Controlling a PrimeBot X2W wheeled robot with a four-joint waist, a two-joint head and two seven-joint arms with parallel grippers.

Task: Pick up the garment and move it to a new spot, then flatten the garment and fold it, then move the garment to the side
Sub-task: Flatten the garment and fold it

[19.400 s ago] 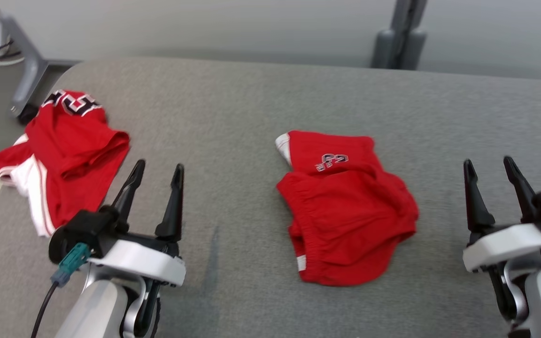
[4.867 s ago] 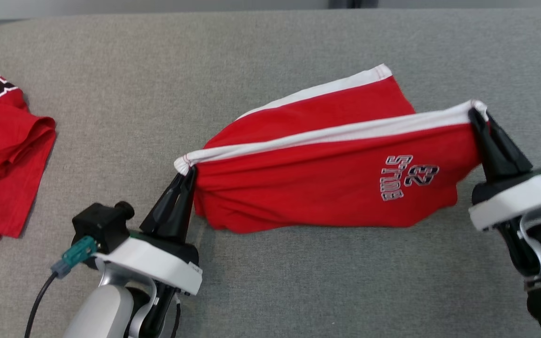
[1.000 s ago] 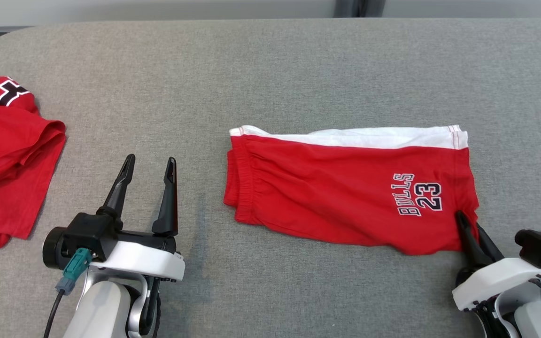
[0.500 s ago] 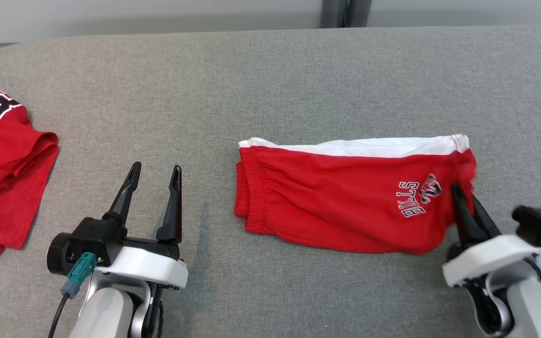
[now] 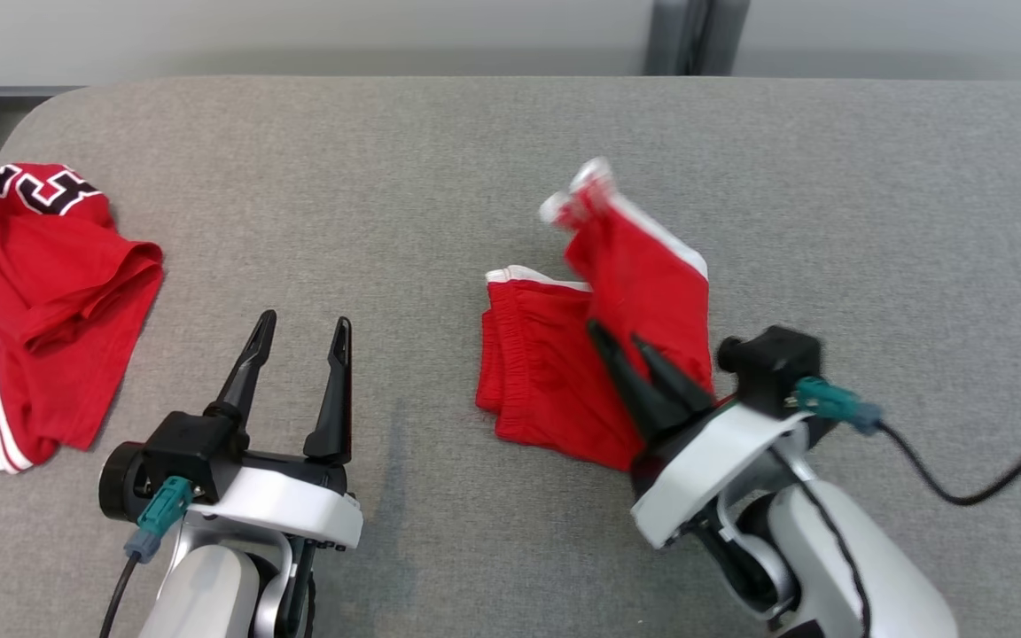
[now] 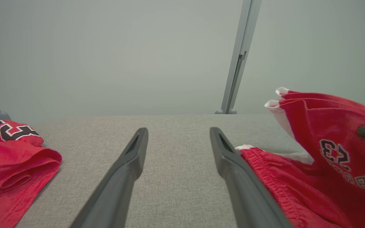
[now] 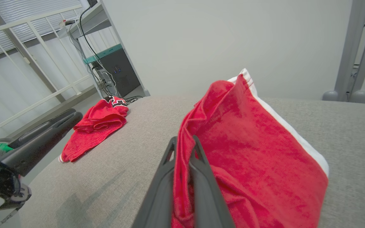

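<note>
A grey fabric worktop [image 5: 386, 177] stands before a pale wall. In the head view the garment [image 5: 537, 381], red shorts with a white band, lies at the worktop's middle, its right end lifted and doubled over toward the left. The right tool [image 5: 617, 333], forearm slanting in from the near right, pinches that raised cloth. The left tool [image 5: 306, 319] points away at the near left, fingers wide and empty; a red jersey [image 5: 58, 283] lies far left. The left wrist view shows spread fingers above grey worktop, the garment to their right. The right wrist view shows fingers clamped on a red fold.
</note>
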